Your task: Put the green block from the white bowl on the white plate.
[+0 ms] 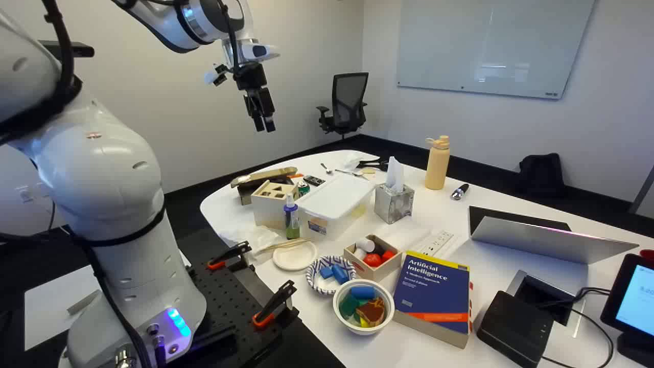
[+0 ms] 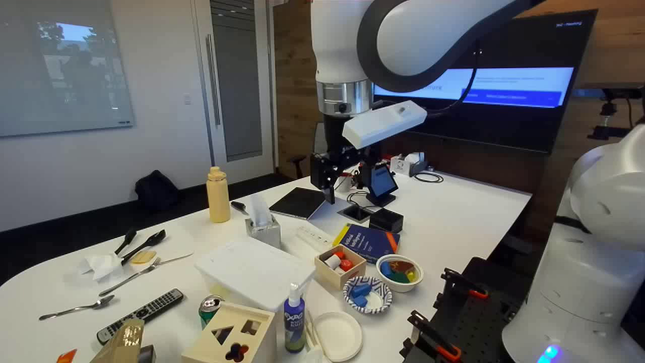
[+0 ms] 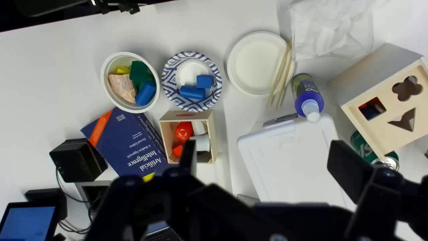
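Observation:
The green block is dark green and lies inside the deep white bowl, beside a blue cylinder, a yellow piece and a brown-pink piece. It also shows in both exterior views. The flat white plate bears no block; a pair of chopsticks lies over its edge. The plate also shows in both exterior views. My gripper is open and empty, high above the table, over the lidded plastic box and apart from bowl and plate. It also shows in an exterior view.
A patterned bowl with blue blocks stands between bowl and plate. Nearby are a wooden box with red and white pieces, a spray bottle, a lidded plastic box, a shape-sorter box, a thick book and a tissue box.

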`<control>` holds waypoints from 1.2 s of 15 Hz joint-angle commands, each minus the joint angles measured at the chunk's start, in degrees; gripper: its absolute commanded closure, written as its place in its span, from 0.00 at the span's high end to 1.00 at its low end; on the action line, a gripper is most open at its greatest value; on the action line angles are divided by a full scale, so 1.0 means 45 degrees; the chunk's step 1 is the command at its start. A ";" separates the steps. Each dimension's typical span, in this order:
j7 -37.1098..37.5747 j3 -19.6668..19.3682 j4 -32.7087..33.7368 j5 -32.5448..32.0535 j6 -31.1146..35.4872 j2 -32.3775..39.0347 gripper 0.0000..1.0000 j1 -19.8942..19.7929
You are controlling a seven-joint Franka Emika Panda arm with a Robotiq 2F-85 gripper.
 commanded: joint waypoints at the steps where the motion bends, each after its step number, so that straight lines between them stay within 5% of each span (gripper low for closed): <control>1: 0.0255 -0.0564 0.0016 -0.0317 -0.0029 0.0137 1.00 0.0599; 5: 0.1100 -0.0913 -0.0289 -0.1026 0.0334 0.0440 1.00 0.0066; 10: 0.2439 -0.2918 -0.1649 -0.2139 0.1730 0.0850 1.00 -0.1102; 18: 0.3680 -0.5825 -0.2196 -0.4199 0.7093 0.5327 1.00 -0.3733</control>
